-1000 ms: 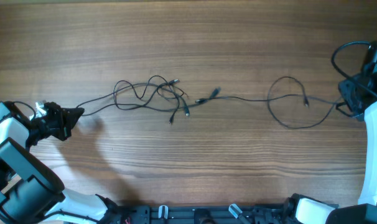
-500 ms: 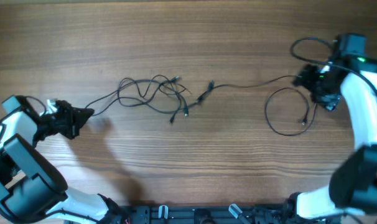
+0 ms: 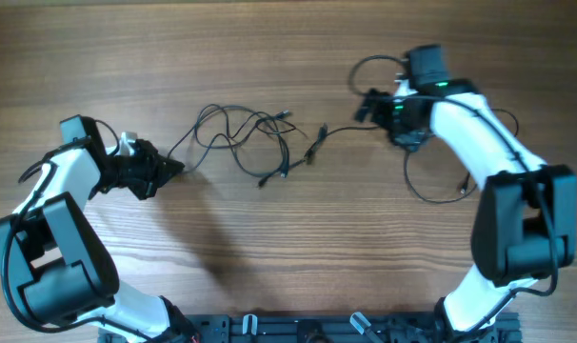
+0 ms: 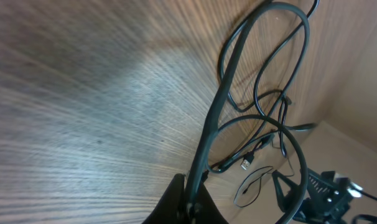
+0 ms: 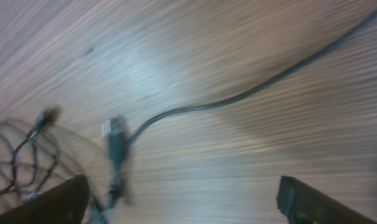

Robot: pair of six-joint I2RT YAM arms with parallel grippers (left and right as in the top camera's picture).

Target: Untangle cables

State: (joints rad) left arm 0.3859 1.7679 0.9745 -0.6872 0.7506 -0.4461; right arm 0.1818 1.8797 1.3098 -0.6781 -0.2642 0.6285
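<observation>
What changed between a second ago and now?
The right hand let go of the cables and swung in from the far right to the middle, now open over a loose strand. The left hand moved right toward the tangle, still shut on one end. The tangle stays knotted.

Thin black cables (image 3: 246, 138), tangled, mid-table.

The bench (image 3: 288, 276) is of brown wood with a fine grain. The thin black cables (image 3: 243, 138) lie on it in a loose tangle just in front of the left hand (image 3: 167, 171), between the two hands. One strand with a small plug (image 3: 317, 145) leads from the tangle toward the right hand (image 3: 372, 107). Behind the right hand, partly under its arm, another strand makes an open loop (image 3: 417, 189) on the wood.
</observation>
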